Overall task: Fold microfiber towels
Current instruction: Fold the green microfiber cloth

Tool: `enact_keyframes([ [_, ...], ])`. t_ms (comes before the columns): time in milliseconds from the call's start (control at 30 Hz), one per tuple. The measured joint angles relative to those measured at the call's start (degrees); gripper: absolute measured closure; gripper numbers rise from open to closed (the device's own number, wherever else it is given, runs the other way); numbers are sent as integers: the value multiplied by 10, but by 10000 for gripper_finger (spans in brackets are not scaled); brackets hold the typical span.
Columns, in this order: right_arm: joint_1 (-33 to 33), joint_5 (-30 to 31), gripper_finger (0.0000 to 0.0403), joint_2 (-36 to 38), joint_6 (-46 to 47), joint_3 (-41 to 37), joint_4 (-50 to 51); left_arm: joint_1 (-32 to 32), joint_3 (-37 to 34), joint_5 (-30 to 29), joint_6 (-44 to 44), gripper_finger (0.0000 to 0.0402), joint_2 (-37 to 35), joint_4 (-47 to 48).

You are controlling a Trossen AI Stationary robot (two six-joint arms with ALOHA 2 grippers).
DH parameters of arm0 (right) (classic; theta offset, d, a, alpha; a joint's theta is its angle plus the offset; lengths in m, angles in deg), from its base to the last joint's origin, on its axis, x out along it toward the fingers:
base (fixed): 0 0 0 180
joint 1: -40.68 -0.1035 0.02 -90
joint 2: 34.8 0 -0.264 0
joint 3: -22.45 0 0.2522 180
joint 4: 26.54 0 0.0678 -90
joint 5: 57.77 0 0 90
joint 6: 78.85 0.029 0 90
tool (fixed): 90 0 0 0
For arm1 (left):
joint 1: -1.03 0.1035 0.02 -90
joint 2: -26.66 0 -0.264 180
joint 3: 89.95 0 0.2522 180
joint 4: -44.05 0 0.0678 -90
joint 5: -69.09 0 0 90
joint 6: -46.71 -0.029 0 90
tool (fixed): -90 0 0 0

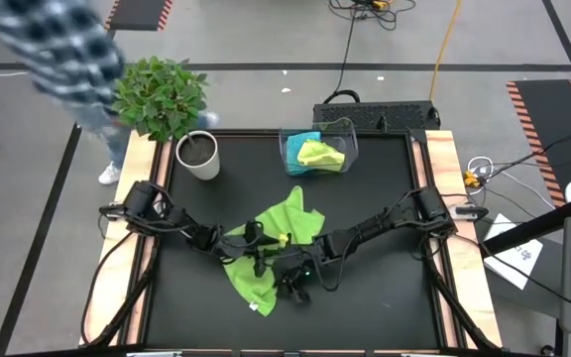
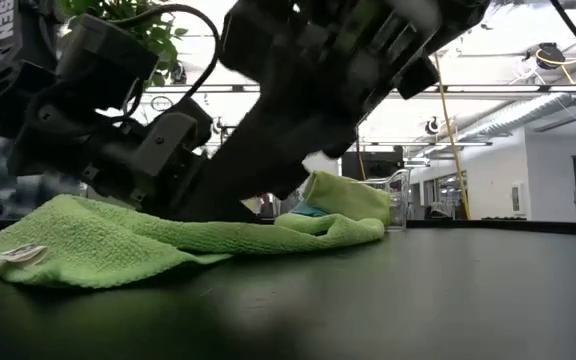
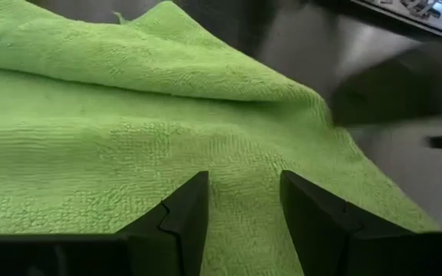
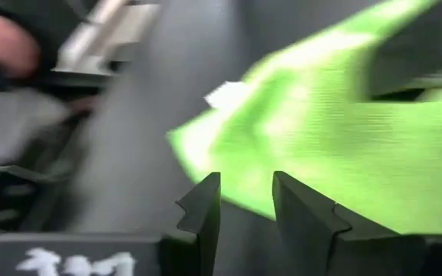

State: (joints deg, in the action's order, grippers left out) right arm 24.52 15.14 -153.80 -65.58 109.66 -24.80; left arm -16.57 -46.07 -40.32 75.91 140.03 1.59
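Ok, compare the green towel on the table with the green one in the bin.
The green towel on the table lies spread out, rumpled, between both grippers; the green towel in the clear bin sits bunched up, beside a turquoise towel. The first shows far more surface. Both are lime-green and fuzzy.

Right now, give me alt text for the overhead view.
A lime-green towel lies rumpled mid-table with both arms' tools, left and right, over it. Behind sit a clear bin holding more towels and a potted plant.
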Motion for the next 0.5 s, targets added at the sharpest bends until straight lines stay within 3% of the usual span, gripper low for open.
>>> enact_keyframes([
  [100, 0, 41, 293, 0, -12, 0, 22, -5, 21, 9, -2, 238, 1, 22],
  [233, -8, 39, 293, 0, -22, 0, 18, -5, 45, 9, -6, 238, 0, 68],
  [500, -39, 34, 293, 0, -39, 0, 4, -3, 48, 7, -77, 238, -3, 70],
])
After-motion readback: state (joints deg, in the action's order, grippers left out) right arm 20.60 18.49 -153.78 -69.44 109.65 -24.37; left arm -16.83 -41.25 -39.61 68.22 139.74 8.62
